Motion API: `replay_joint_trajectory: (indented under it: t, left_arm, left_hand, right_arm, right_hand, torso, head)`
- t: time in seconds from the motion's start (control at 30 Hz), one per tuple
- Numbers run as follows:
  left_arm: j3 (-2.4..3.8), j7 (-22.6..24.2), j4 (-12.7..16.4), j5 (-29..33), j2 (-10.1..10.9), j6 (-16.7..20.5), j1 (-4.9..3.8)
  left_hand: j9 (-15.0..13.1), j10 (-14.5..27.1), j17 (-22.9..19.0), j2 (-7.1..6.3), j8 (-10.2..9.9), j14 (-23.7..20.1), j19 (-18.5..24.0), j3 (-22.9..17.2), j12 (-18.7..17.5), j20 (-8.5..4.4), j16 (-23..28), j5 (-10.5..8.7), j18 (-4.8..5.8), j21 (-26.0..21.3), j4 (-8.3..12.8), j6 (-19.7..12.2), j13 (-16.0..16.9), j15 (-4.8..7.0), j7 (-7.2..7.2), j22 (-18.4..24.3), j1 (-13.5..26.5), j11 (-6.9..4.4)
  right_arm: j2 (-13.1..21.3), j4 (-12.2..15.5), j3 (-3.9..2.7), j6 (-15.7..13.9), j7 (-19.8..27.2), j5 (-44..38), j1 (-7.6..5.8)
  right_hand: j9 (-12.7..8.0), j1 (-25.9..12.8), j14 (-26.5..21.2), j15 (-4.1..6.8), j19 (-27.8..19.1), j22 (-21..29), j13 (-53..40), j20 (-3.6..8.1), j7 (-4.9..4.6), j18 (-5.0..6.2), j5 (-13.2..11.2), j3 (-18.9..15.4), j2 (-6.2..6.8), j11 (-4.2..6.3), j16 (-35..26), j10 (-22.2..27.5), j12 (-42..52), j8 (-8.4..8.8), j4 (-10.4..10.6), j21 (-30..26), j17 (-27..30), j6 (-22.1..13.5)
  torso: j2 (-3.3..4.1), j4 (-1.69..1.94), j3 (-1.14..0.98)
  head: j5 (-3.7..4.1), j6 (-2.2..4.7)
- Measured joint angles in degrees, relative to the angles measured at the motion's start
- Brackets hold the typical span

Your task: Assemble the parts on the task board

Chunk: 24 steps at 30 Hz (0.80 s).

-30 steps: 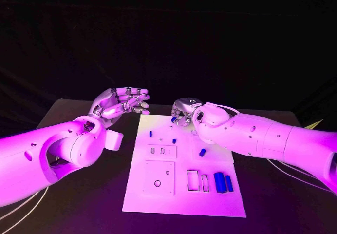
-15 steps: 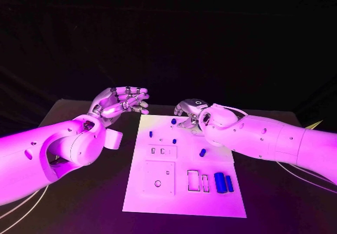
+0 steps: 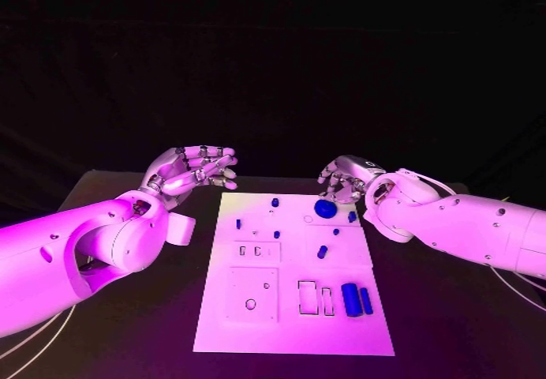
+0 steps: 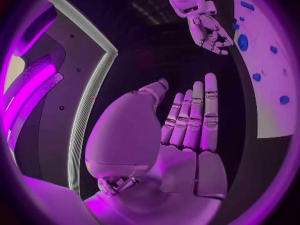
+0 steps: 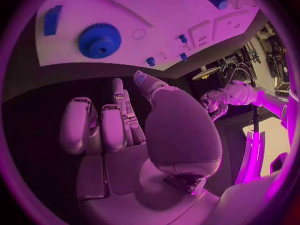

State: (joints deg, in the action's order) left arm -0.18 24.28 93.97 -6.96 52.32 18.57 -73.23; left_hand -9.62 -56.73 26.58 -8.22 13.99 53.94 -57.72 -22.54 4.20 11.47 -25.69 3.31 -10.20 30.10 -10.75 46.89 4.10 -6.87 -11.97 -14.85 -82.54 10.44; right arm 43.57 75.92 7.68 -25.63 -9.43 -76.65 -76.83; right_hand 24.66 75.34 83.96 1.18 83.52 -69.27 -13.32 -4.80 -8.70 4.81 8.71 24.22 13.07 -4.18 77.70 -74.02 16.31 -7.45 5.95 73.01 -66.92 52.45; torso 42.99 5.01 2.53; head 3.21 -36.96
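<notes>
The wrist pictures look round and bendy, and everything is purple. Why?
Right wrist view: a fisheye circle in a dark frame, so the task board edge curves; the blue gear stays sharp. Left wrist view: the same bending along the board's edge. Head view: coloured light tints the whole scene and the background stays dark.

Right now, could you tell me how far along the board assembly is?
Early. A gear sits on the board at its far end. Both hands, left and right, hold nothing. Several blue parts, including two bars, lie loose on the board.
</notes>
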Motion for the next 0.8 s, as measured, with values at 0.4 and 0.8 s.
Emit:
replay_joint_trajectory:
  t: [0.4, 0.8]
  left_arm:
    - [0.00, 0.00, -0.19, 0.00, -0.22, -0.33, 0.00]
    - [0.00, -0.04, -0.24, 0.00, -0.30, -0.63, 0.01]
  left_hand:
    - [0.00, 0.00, 0.04, 0.00, 0.00, 0.00, 0.00, 0.00, 0.00, 0.00, 0.00, 0.00, 0.00, 0.00, 0.00, 0.00, 0.00, 0.00, 0.00, 0.01, 0.00, 0.00]
    - [-0.02, 0.00, 0.03, 0.00, 0.00, 0.00, 0.00, 0.00, 0.00, 0.00, 0.00, 0.00, 0.00, 0.00, 0.00, 0.00, 0.00, 0.00, 0.00, -0.04, 0.00, 0.00]
  right_arm:
    - [1.36, -3.72, -0.03, 7.40, -0.34, 7.08, -0.19]
    - [-1.48, -6.73, 0.15, 9.69, -0.59, 8.22, 0.84]
  right_hand:
    - [2.21, 0.39, 0.05, -0.16, 0.62, -5.68, -60.86, 0.01, -0.08, -1.80, 0.07, -10.50, -0.69, 0.49, 8.56, -4.74, 58.83, -4.29, 3.50, 8.77, -8.06, -4.75]
    - [2.47, 1.75, 0.07, -0.58, 0.58, -5.68, -61.65, -0.45, -0.38, -2.69, 0.94, -12.84, -2.09, -0.21, 10.96, -9.30, 66.56, -5.78, 5.06, 13.17, -8.06, -6.27]
  torso:
    - [-0.04, -0.17, -0.15]
    - [0.04, -0.04, -0.09]
  head:
    - [0.31, 0.03]
    - [0.46, -0.32]
